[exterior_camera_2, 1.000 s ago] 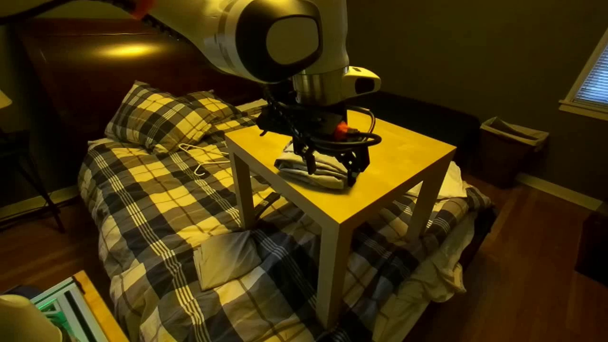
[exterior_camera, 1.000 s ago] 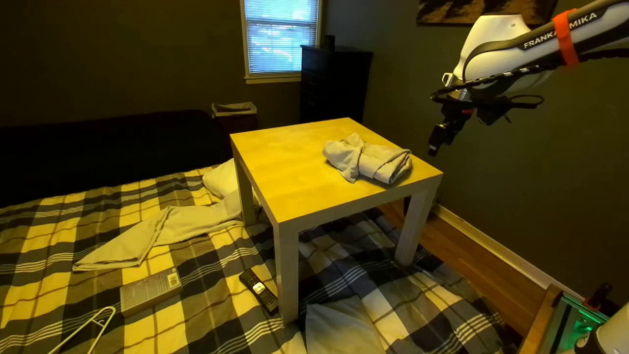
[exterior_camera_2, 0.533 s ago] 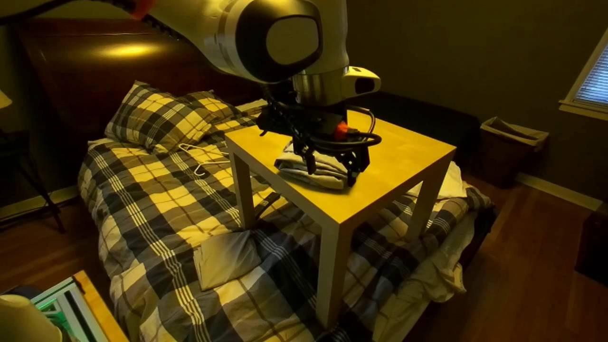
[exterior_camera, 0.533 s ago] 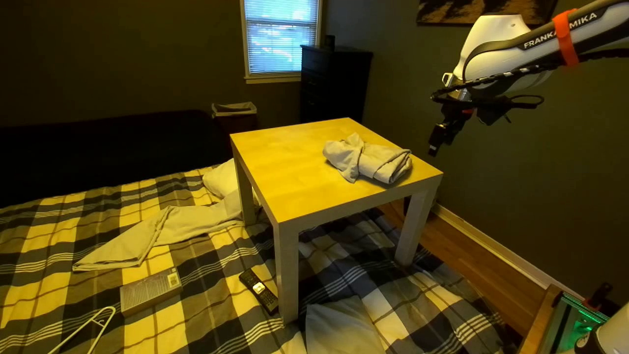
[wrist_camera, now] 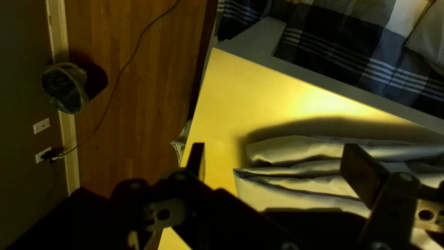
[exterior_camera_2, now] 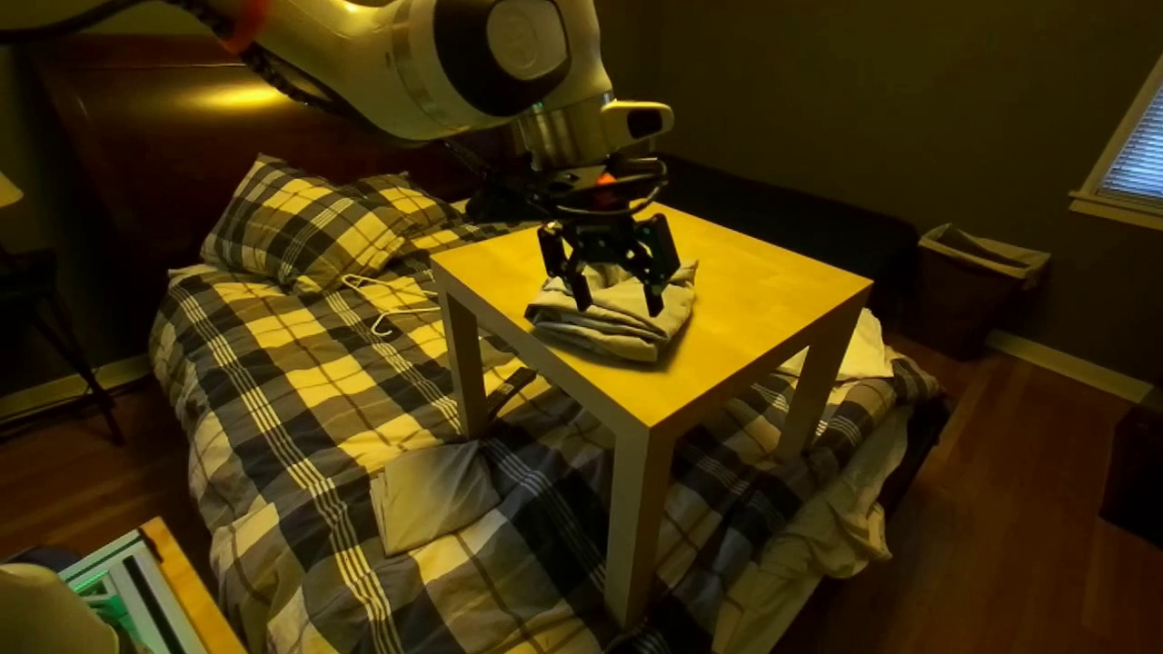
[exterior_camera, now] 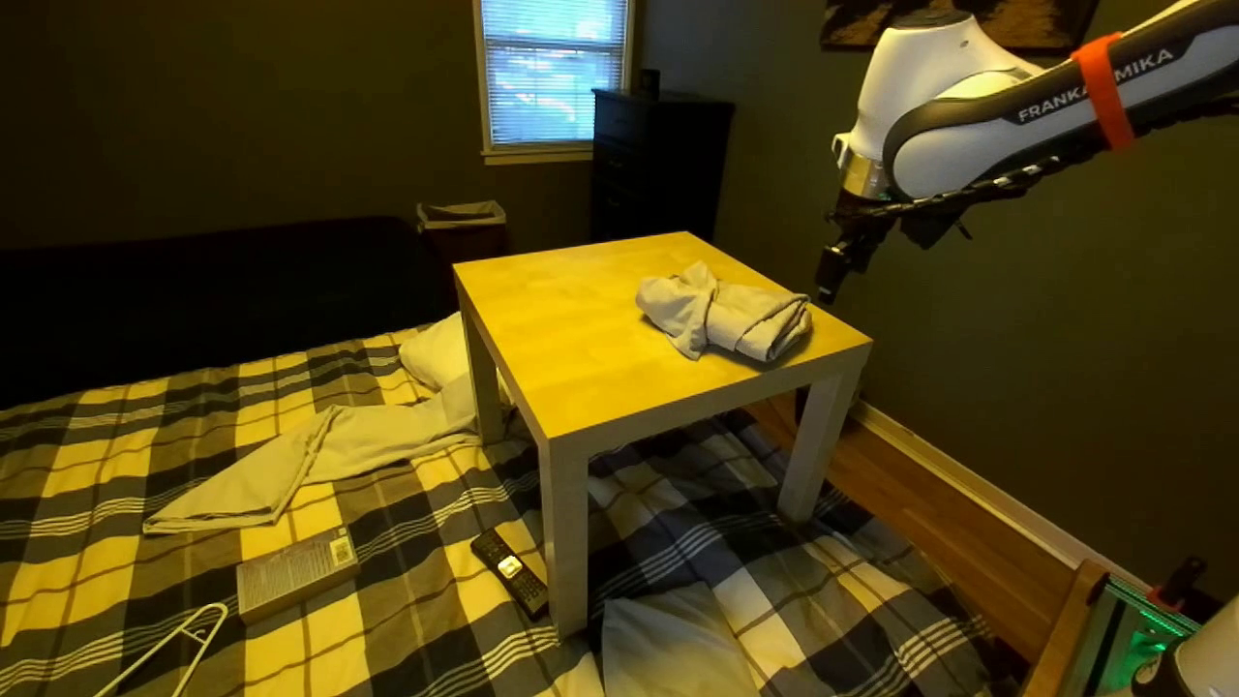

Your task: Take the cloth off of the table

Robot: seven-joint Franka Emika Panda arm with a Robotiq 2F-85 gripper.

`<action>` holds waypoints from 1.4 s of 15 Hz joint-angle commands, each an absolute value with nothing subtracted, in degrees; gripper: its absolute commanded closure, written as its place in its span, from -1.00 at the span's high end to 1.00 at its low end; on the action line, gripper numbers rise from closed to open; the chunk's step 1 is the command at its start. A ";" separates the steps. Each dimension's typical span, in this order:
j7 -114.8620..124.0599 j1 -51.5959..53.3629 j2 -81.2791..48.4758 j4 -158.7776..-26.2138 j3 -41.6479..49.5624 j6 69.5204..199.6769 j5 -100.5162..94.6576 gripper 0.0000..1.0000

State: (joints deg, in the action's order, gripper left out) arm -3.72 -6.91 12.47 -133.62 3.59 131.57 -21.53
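Note:
A light grey cloth, folded into a loose bundle, lies on a small yellow-topped table near one edge. It also shows in an exterior view and the wrist view. My gripper is open and empty, pointing down above the cloth. In an exterior view the gripper appears up and to the right of the cloth. In the wrist view the gripper has its left finger over bare tabletop beyond the cloth's edge and its right finger in front of the cloth. The fingers seem apart from it.
The table stands on a bed with a plaid cover. A remote, a box, a hanger and more pale fabric lie around it. A floor-side bin stands beyond the table. A wall is close beside it.
My arm stayed still at first, then shifted left and turned in the exterior views; both fingers now show above the cloth. The cloth has not moved.

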 commanded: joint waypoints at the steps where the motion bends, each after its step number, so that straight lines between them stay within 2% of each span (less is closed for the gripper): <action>1: 3.64 -5.35 10.34 -129.95 -0.47 126.31 -24.61 1.00; 6: 9.81 -1.80 7.52 -125.07 -4.14 118.52 -22.06 1.00; 15: 8.94 -0.38 7.77 -125.56 -4.02 120.91 -22.47 1.00; 21: 15.80 1.47 3.56 -121.26 -5.91 121.28 -22.56 1.00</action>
